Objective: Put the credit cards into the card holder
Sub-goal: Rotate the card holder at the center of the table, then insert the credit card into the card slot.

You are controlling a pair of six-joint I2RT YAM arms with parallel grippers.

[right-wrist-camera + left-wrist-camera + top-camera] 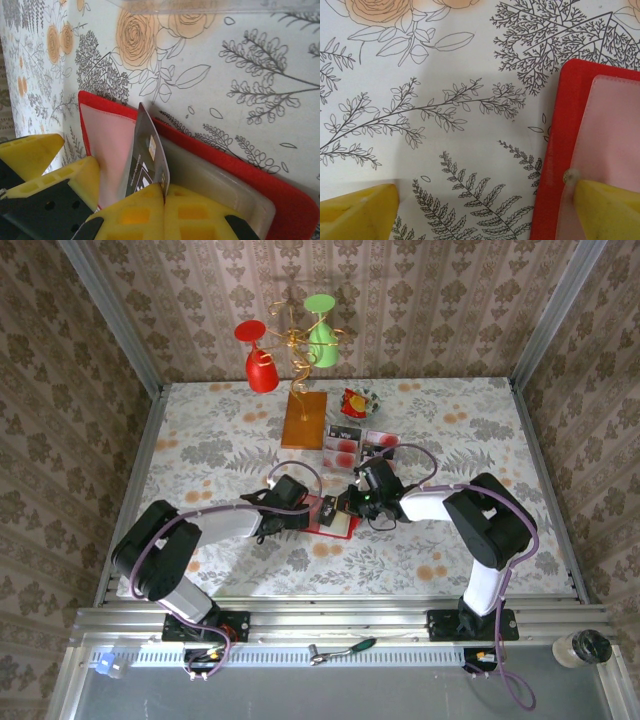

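Right gripper (164,192) pinches one credit card (147,155) on its edge over the opened red card holder (285,200), mid-table between both arms. Left gripper (480,210) stands spread wide, one finger (607,210) resting on the holder's clear pocket. Other credit cards (345,445) lie farther back, beside the wooden slab (304,420).

The top camera sits above and behind the two arm bases and looks down and forward over the whole table with the flowered white cloth (200,440), from far. The left wrist camera faces almost straight down, very near the cloth, with the yellow plastic fingers (355,212) of the left gripper (485,185) in its lower corners. The right wrist camera looks low and slanted along the cloth, also very near, past the right gripper (164,192) and the thin rectangular credit card (147,155) it pinches. All three views share the flat bright-red rectangular card holder (328,531) (552,150) (280,192).
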